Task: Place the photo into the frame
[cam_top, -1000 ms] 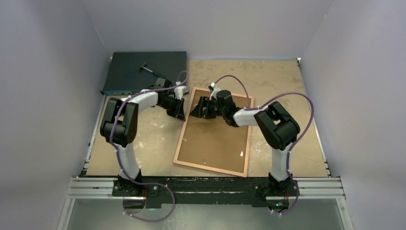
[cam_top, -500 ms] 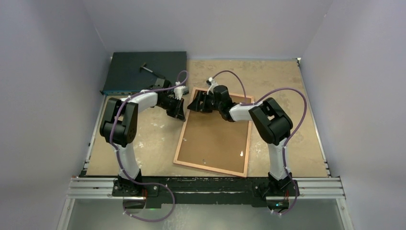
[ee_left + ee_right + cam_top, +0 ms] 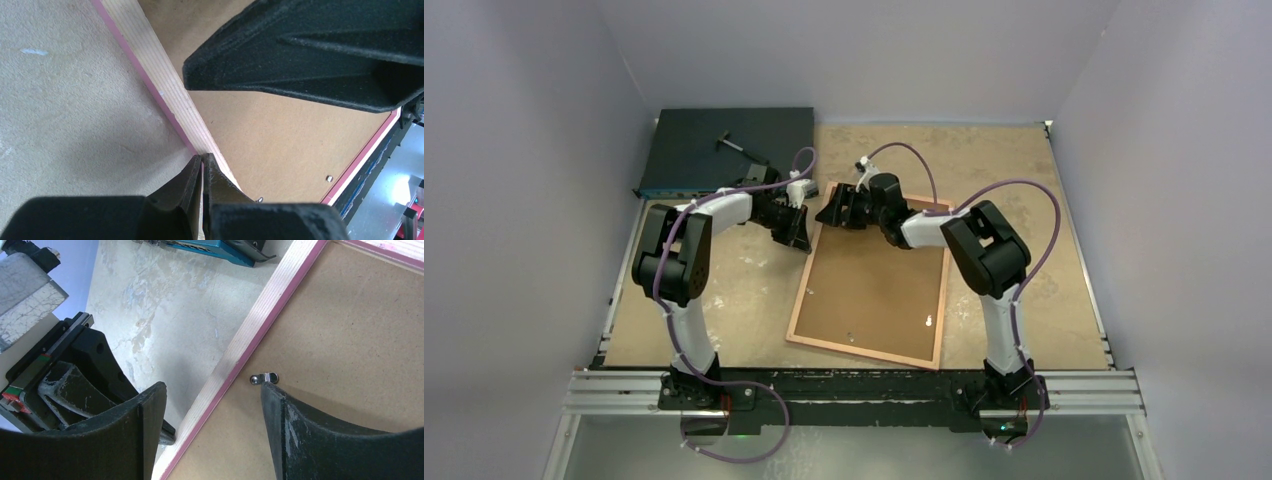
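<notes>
We see the pink-bordered rectangular wooden picture frame (image 3: 798,300) lying back-up at the centre of the tan table (image 3: 1004,170), with the brown fibreboard backing (image 3: 874,285) inside. The left claw (image 3: 202,159) is pinched closed at its left rail. The right claw (image 3: 210,389) stands wide, straddling that rail near the upper-left corner.

top view: even, diffuse overhead light; the walls (image 3: 1184,150) dim toward the corners, the arms (image 3: 686,250) throw short soft shadows on the table (image 3: 1014,160), and one clip (image 3: 927,322) glints. left wrist view: frame (image 3: 167,90) edge in sharp focus, soft shadow beside it, lower right corner blown out white. right wrist view: bright table, right fingers (image 3: 320,440) near black, upper left background soft.
</notes>
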You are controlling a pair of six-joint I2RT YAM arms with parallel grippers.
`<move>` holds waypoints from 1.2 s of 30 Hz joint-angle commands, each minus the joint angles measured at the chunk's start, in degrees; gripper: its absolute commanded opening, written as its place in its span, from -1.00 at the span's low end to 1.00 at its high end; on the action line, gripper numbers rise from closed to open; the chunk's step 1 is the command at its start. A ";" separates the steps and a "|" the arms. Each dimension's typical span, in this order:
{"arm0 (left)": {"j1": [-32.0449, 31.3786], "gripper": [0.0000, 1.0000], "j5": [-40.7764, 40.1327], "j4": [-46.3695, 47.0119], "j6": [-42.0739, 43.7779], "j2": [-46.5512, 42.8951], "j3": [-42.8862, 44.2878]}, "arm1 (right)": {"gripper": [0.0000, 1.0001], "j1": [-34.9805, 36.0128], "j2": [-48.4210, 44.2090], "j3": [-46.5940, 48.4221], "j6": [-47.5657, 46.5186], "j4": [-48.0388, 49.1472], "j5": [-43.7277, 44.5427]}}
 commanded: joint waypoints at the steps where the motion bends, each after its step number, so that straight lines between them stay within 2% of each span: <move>1: -0.99 -1.00 0.87 0.28 1.45 0.44 -1.82 | 0.43 -0.26 1.62 1.95 -0.33 -0.65 0.67; 36: -1.08 -1.00 1.39 0.12 1.76 0.50 -1.90 | 0.21 -0.26 7.03 6.28 -0.57 2.95 -9.94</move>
